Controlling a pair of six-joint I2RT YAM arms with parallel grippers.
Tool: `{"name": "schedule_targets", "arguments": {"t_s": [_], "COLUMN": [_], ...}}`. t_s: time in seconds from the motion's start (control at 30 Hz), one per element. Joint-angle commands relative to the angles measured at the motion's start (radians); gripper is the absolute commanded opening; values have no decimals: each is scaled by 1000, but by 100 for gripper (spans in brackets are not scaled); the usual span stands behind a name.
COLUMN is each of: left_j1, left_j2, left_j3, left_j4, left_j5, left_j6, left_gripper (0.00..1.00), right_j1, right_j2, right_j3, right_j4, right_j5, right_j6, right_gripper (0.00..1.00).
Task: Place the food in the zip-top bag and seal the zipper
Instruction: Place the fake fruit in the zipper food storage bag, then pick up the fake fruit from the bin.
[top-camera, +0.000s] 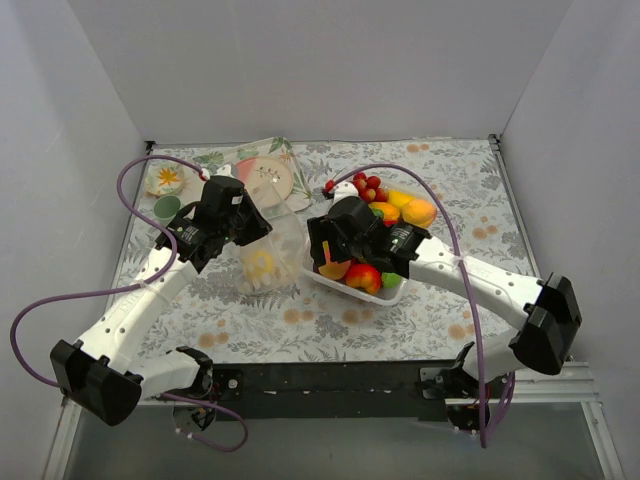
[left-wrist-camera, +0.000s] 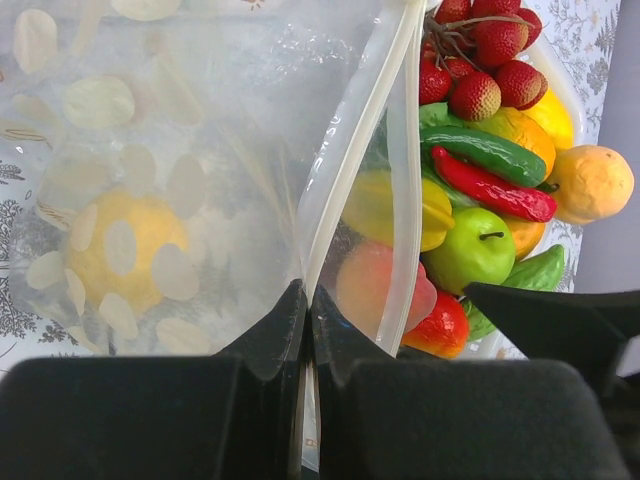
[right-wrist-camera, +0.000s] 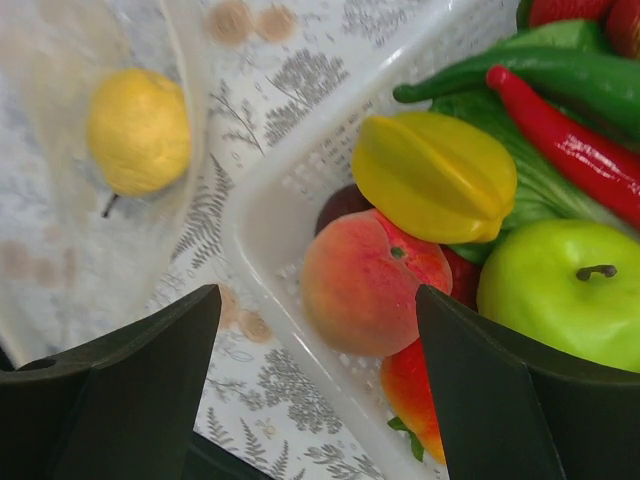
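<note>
The clear polka-dot zip-top bag (top-camera: 265, 255) stands on the cloth with one yellow fruit (left-wrist-camera: 125, 250) inside; the fruit also shows in the right wrist view (right-wrist-camera: 138, 130). My left gripper (top-camera: 232, 215) is shut on the bag's mouth edge, pinching the zipper strip (left-wrist-camera: 345, 165). The white tray (top-camera: 390, 292) holds the food: a peach (right-wrist-camera: 370, 280), yellow starfruit (right-wrist-camera: 435, 175), green apple (right-wrist-camera: 560, 290), red chilli (right-wrist-camera: 565, 135), green pepper (right-wrist-camera: 530, 75) and lychees (left-wrist-camera: 480, 60). My right gripper (right-wrist-camera: 318, 320) is open, hovering above the peach at the tray's left corner.
A round pink-and-white plate (top-camera: 266, 178) lies behind the bag. A small flower dish (top-camera: 165, 180) and a green cup (top-camera: 166, 207) sit at the far left. Grey walls close in on three sides.
</note>
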Motion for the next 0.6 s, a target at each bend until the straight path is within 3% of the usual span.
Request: {"name": "schedule_targets", "arguments": {"t_s": [0.0,0.57], "left_j1": [5,5], "left_j2": [-19,-17], "left_j3": [21,11], "left_j4": [10,22], "left_j5": [19,38], "left_j6": [-3,-4], "left_gripper": [0,0], "right_j1": [6,16], "right_j2": [42,156], "right_j3": [-11,-55], "right_j4": [-31,-45], "right_j5": [52,81], "right_j6": [-30,8], "right_gripper": [88,88]}}
